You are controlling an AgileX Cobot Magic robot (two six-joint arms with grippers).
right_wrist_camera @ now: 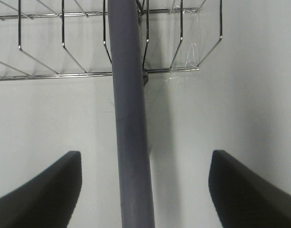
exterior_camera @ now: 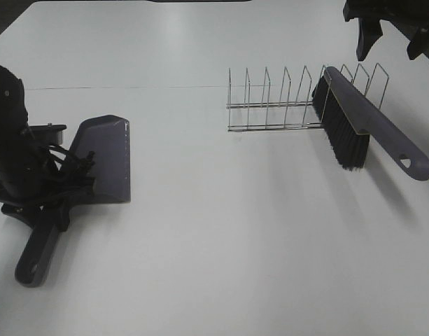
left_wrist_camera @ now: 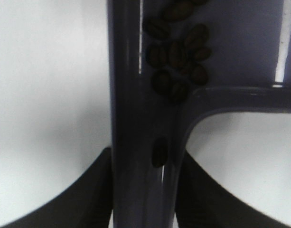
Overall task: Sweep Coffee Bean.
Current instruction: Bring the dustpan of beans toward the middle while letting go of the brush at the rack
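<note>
White table point(exterior_camera: 214, 280) seems swept: left gripper point(left_wrist_camera: 144, 199) pinches the dustpan point(exterior_camera: 106, 157) (beans point(left_wrist_camera: 178, 57) inside), right gripper point(exterior_camera: 395, 38) hangs open above the brush point(exterior_camera: 354, 126), so next keep it level.

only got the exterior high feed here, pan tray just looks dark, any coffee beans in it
Observer: Yes. The left wrist view shows a cluster of coffee beans lying in the dustpan tray, at the handle end.
Operator: any strays
Observer: One stray bean lies apart from the cluster, down in the groove of the handle, where the left gripper is shut on it.
Operator: is the right one on the brush
Observer: No. The right wrist view shows the right gripper open, with bare table showing between each finger and the brush handle.
</note>
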